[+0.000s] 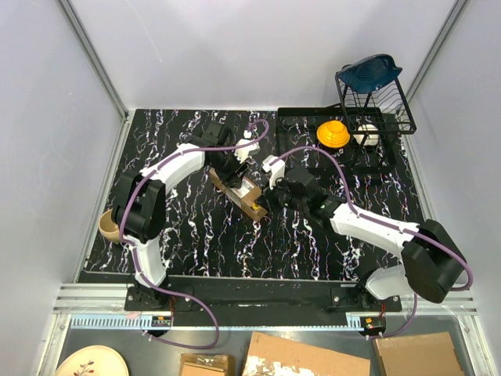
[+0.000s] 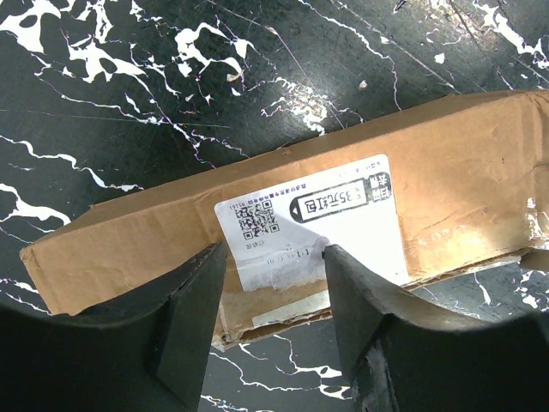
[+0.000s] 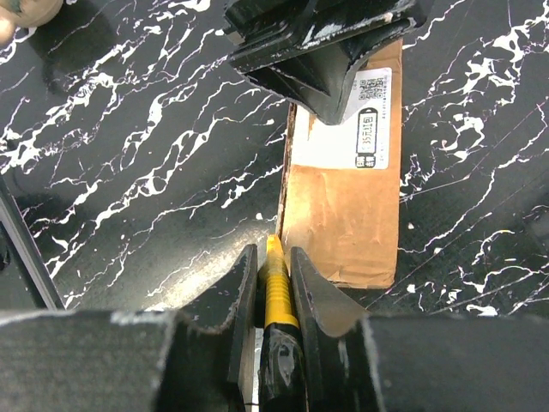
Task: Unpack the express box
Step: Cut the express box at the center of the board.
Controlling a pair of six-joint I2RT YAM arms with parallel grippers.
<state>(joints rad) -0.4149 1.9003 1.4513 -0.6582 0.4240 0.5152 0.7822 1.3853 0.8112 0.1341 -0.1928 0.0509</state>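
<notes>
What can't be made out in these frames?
- Right wrist: blade of the utility knife, too small beyond the right gripper jaws; contact with the express box unclear.
- Left wrist: box's right end, cut off by the frame edge.
- Top external: label text, too small, partly under the left gripper.

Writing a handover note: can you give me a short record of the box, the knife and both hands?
box: flat on the table, label up, looks closed
left hand: open, fingers over the label
right hand: shut on the knife
knife: yellow, tip at the box's long edge near one end; cannot tell whether it cuts in
</notes>
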